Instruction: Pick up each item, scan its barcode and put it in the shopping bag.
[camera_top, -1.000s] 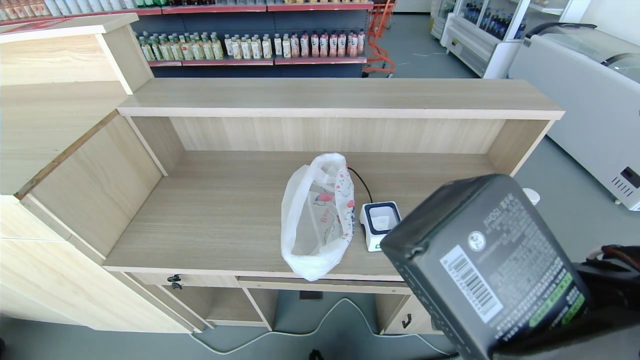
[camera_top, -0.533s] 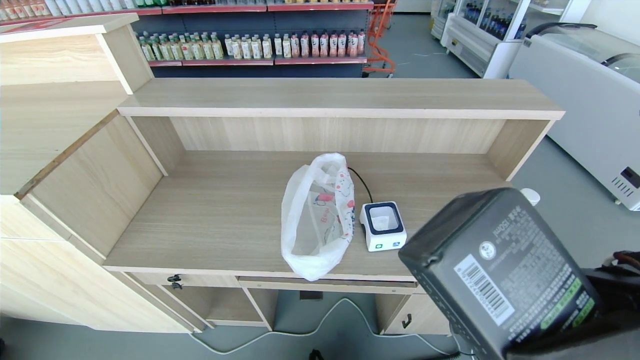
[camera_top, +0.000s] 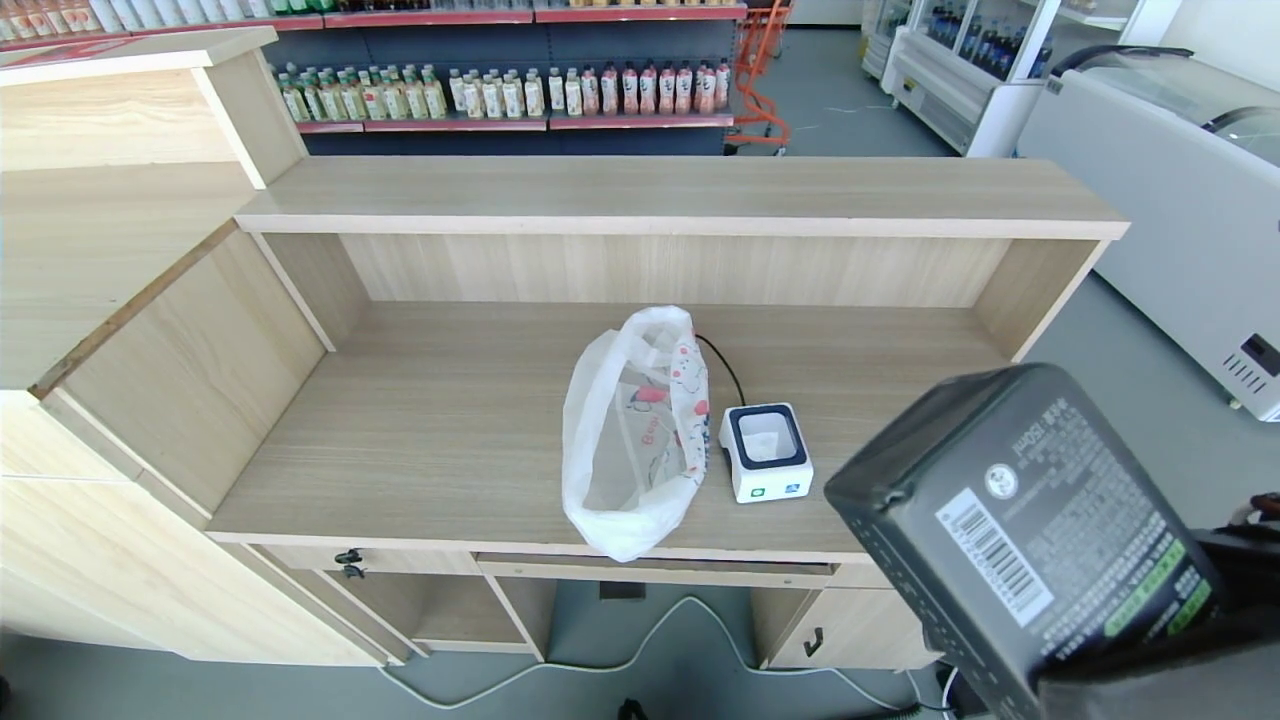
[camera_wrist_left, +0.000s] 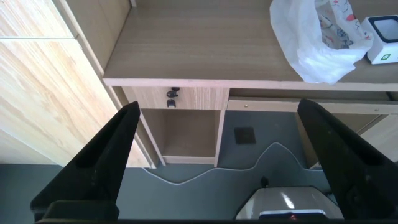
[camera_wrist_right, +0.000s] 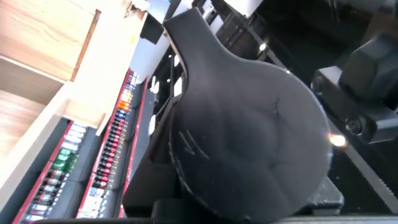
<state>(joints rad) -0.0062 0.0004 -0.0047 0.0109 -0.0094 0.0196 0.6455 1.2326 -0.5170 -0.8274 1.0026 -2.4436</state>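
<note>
while aloft, black carton (camera_top: 1020, 540), barcode (camera_top: 995, 557) up

Scanner (camera_top: 766, 452) right of bag (camera_top: 632, 435) (both on counter (camera_top: 450, 420)).

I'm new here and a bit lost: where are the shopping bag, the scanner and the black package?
shopping bag (camera_top: 625, 450): head view, its see-through plastic side.
scanner (camera_top: 765, 440): head view, its glass window.
black package (camera_top: 1040, 530): head view, its printed face beside the barcode.
</note>
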